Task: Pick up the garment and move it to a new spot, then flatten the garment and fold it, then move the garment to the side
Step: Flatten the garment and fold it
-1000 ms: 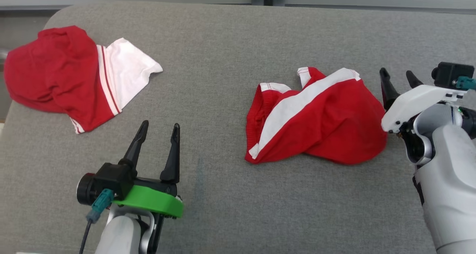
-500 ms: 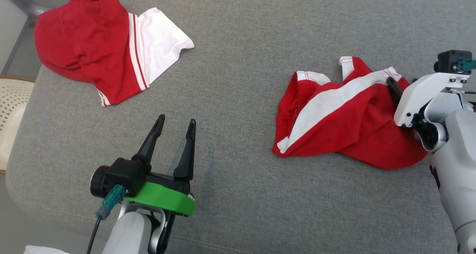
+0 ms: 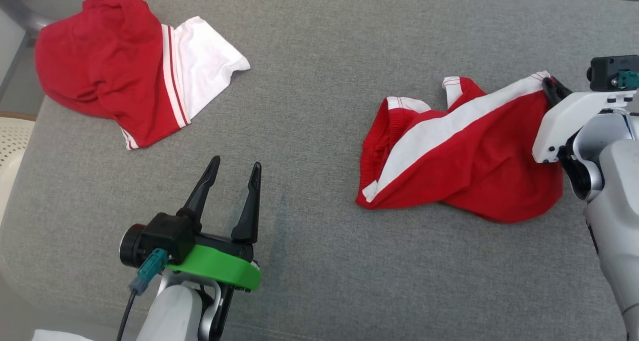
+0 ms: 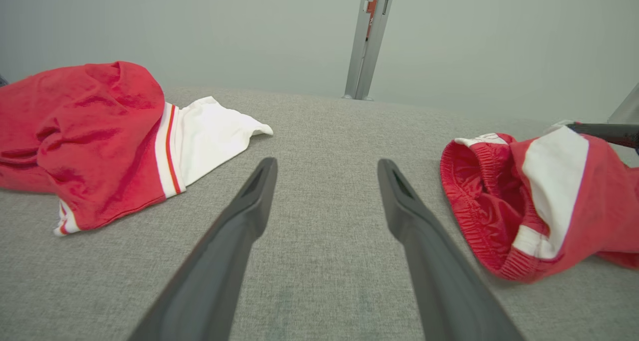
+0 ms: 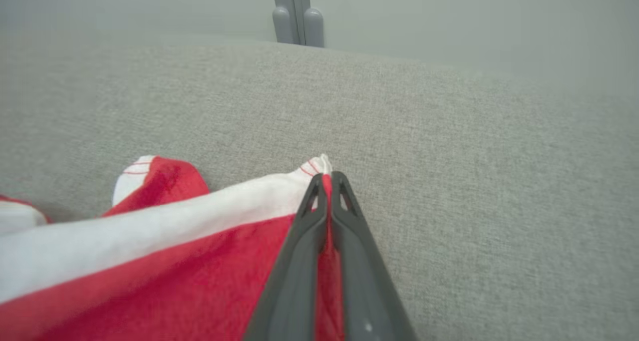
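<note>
Right wrist view gave me the clearest look at the grip: the right gripper (image 5: 324,178) had its two dark fingers pressed together on the very corner of the crumpled red fabric shorts with a broad white side stripe (image 5: 150,261), just where the stripe met the hem. Only a sliver of cloth sat between the tips, so I judged that a quick lift could let the fabric slide out. From the head view the shorts lay bunched near the right edge of the grey fabric-covered cushion (image 3: 319,81), waistband turned toward the middle. A one-corner hoist would likely leave them hanging twisted and make the flattening harder. The left gripper (image 3: 236,161) hovered spread and empty over the near left part of the cushion, touching nothing. A second red-and-white garment (image 3: 100,71) lay heaped at the far left corner, well apart; dropping the shorts too far that way risked tangling the two.
</note>
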You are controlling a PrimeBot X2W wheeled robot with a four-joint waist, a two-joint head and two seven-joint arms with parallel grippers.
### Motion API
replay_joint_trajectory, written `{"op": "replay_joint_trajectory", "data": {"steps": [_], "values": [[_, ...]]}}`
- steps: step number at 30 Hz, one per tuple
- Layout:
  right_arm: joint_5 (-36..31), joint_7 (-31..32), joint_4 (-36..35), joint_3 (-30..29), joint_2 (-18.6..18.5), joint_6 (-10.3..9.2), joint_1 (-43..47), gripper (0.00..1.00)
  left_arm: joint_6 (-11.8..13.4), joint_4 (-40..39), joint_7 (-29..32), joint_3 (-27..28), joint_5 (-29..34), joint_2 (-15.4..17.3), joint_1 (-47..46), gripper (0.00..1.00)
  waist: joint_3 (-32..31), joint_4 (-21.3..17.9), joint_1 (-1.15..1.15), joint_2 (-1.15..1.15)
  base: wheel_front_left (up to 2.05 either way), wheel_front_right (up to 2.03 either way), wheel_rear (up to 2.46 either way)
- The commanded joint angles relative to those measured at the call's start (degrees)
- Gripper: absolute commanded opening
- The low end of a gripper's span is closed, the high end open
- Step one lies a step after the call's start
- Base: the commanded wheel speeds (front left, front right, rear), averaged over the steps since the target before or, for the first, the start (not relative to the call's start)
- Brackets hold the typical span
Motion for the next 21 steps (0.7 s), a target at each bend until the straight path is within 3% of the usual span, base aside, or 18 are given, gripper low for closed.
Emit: {"op": "replay_joint_trajectory", "data": {"steps": [1,9,11,17,21], "values": [[0.22,-1.75,-1.63,0.44,-0.14,-0.10,1.73,0.00,-0.12,0.03,-0.02,0.28,0.08,0.05,0.03,1.00,-0.47,-0.94,0.00,0.00,0.00,0.00,0.00],[3.46,-9.43,-20.61,-1.16,0.67,-0.10,15.38,0.00,-0.12,0.21,-0.02,1.83,1.09,0.07,0.72,1.00,-1.50,-5.00,0.00,0.00,0.00,0.00,0.00],[1.65,-10.54,-26.23,-2.82,0.88,-0.10,19.98,0.00,-0.12,0.18,-0.02,2.54,1.19,0.14,0.84,1.00,-1.68,-6.21,0.00,0.00,0.00,0.00,0.00],[-1.63,-12.25,-37.67,-7.54,7.49,-0.09,32.69,0.00,-0.12,0.16,-0.02,3.95,1.54,0.71,0.90,1.00,-2.46,-8.98,0.00,0.00,0.00,0.00,0.00],[-2.37,-11.87,-38.09,-8.54,11.03,-0.09,37.90,0.00,-0.12,0.43,-0.02,4.42,1.62,0.86,0.82,1.00,-2.97,-9.71,0.00,0.00,0.00,0.00,0.00]]}}
